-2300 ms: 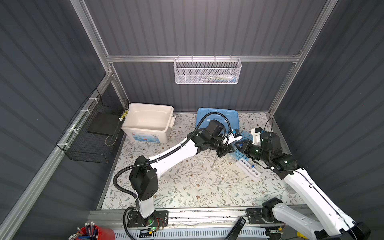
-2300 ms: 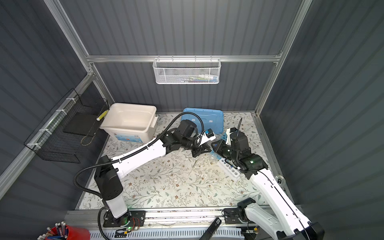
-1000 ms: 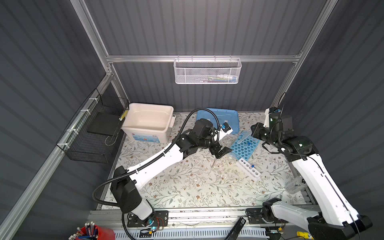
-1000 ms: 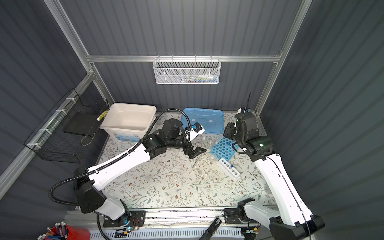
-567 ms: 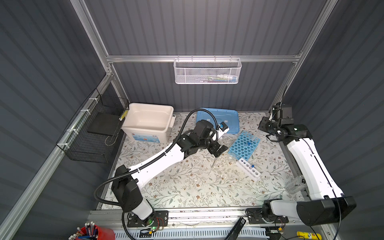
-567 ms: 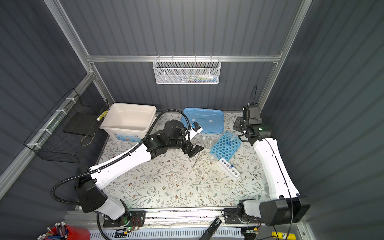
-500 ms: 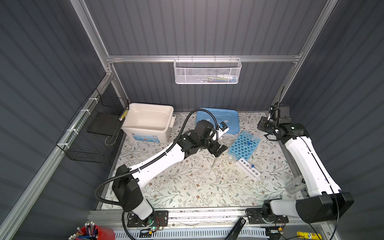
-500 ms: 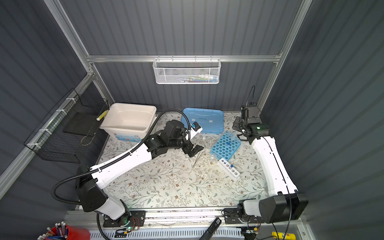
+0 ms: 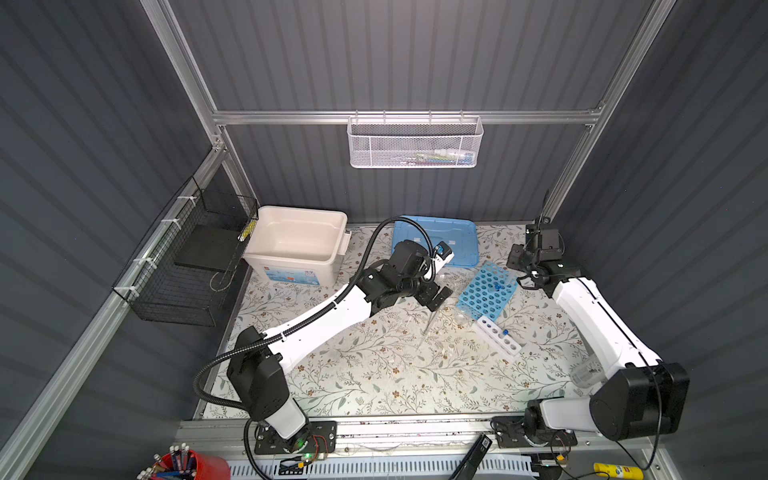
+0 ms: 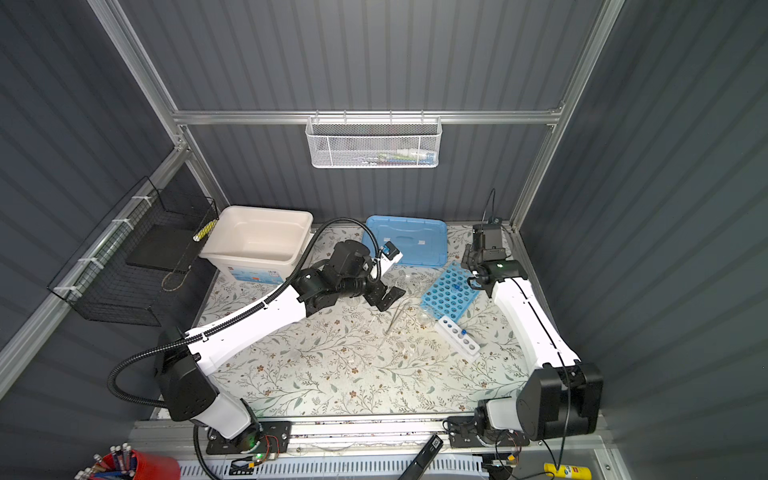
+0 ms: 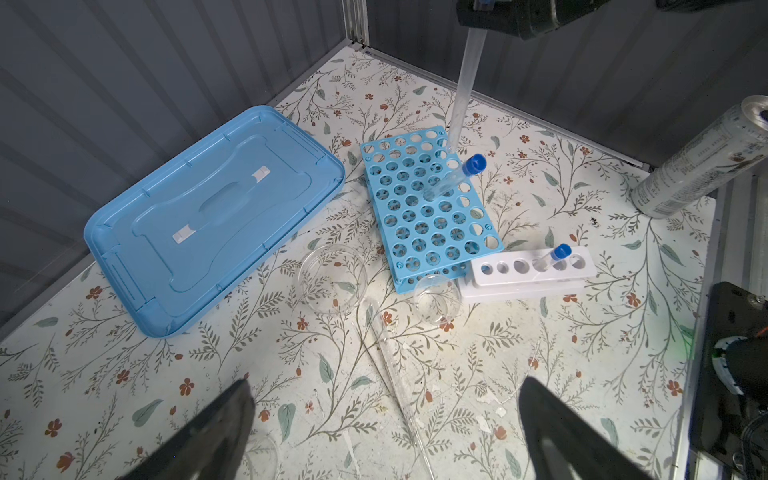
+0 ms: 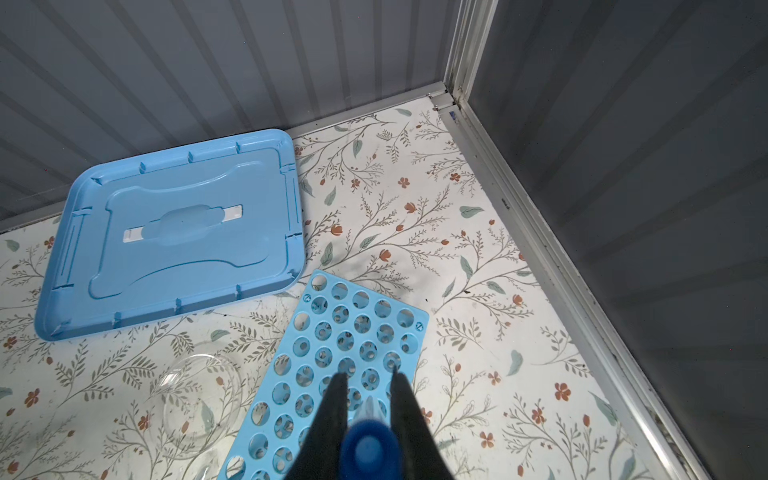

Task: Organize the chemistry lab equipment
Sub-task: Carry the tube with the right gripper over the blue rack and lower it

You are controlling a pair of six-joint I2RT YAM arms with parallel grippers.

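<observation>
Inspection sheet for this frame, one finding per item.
Surface: floral tabletop, white flecks.
Job's things: blue rack holds one capped tube; white rack holds a second tube; glass dish, small beaker, thin rod lie loose.
Clutter: white bin, blue lid, silver can.
Pincers: left pincer open above the thin rod; right pincer shut on a third tube at the blue rack's corner.
Cables: black hose loops front-left, away from glassware.
Surroundings: mesh basket on back wall, wire basket on left wall.

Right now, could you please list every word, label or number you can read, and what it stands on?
No text is legible.
Sticker on the big white plastic bin: too small.
Print on the silver metal can: blurred.
Square code on the black bar: unreadable.
</observation>
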